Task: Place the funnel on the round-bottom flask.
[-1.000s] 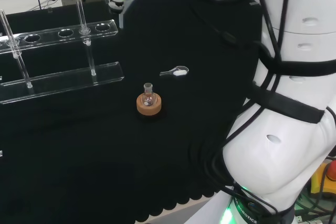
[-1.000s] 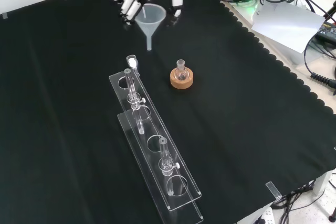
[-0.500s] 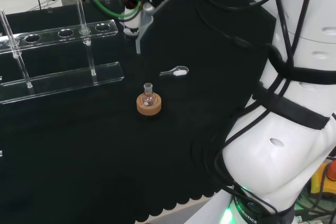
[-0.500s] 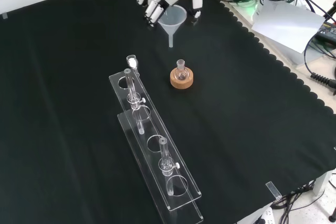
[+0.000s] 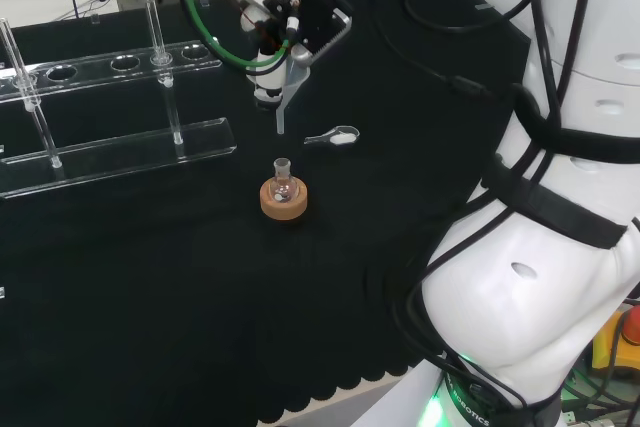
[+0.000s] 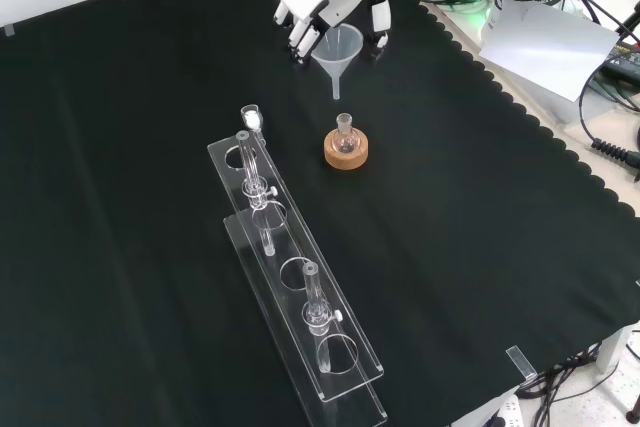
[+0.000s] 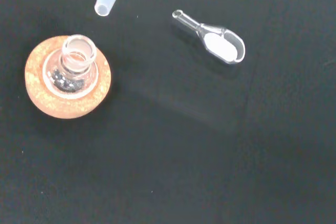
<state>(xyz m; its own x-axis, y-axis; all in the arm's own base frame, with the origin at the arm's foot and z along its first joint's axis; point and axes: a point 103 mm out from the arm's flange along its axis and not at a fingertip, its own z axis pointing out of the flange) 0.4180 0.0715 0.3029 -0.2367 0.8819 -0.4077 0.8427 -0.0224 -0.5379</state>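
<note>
A small round-bottom flask (image 6: 345, 136) stands upright in a cork ring (image 6: 346, 151) on the black cloth; it also shows in the head view as flask (image 5: 282, 179) and in the wrist view as flask (image 7: 77, 59), with dark grains at its bottom. The hand (image 6: 322, 7) is shut on a clear funnel (image 6: 339, 52), spout pointing down. The funnel's spout (image 5: 281, 112) hangs in the air a little above and short of the flask's mouth. In the wrist view the spout tip (image 7: 104, 4) sits close beside the flask's neck.
A clear plastic scoop (image 5: 335, 136) with white powder lies on the cloth near the flask, also seen as scoop (image 7: 216, 39) in the wrist view. A clear test-tube rack (image 6: 292, 272) with glass tubes stands in front of the flask in the front view.
The hand has carried the funnel down and toward the flask; in the front view it moved right and lower, closing most of the distance to the flask's neck.
</note>
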